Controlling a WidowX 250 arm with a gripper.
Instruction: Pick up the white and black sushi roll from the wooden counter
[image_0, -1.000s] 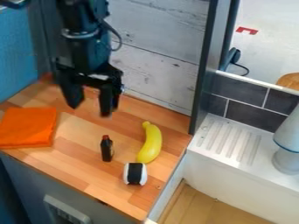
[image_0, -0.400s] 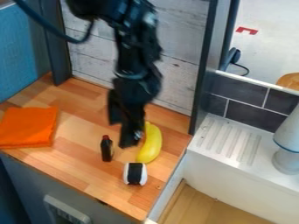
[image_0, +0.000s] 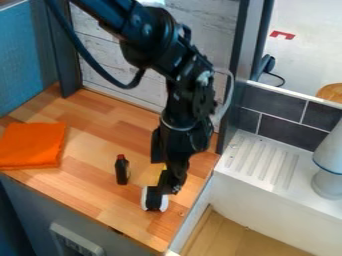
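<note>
Gripper (image_0: 164, 176) just over sushi roll (image_0: 153, 202) on desk (image_0: 93, 192); jaws look spread, though contact is unclear. Banana (image_0: 162, 178) behind roll, mostly hidden. Small dark bottle (image_0: 122, 171) near roll, orange cloth (image_0: 30, 145) well apart from roll.

Toy kitchen set-up: wood-block counter (image_0: 87, 190) observed beside a white sink unit (image_0: 267, 195) with ridged drainboard (image_0: 260, 157). Dark tiles (image_0: 290, 132) noted behind it; whitewashed plank panel (image_0: 113, 75) backs the counter.
</note>
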